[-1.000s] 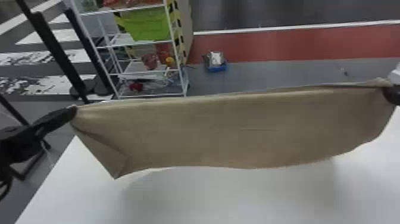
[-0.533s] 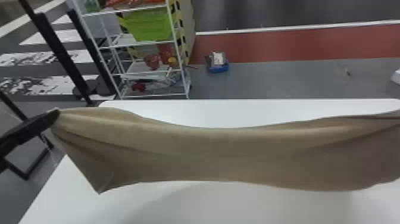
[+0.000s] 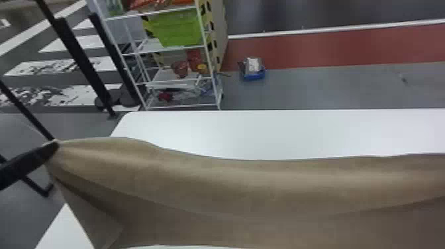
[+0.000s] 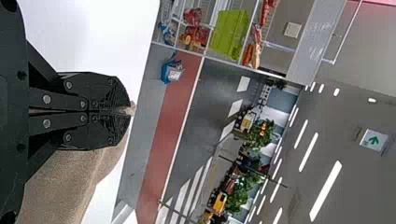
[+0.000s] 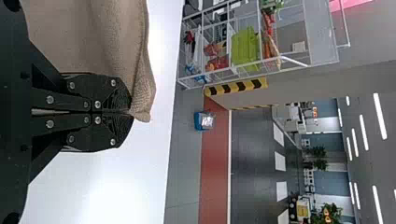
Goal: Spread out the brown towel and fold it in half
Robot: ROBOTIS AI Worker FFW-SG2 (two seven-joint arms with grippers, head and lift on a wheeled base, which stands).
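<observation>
Head view: left gripper (image 3: 54,145) pinches one corner of brown towel (image 3: 265,185), which hangs stretched sideways above white table (image 3: 265,132). Right wrist view: right gripper (image 5: 128,112) pressed together on another towel corner.

Prob. an indoor lab/workshop, w/ 1 white rack (image 3: 209,59), hazard tape (image 5: 237,87), exit sign (image 4: 373,140) & ceiling lights (image 4: 326,190).
</observation>
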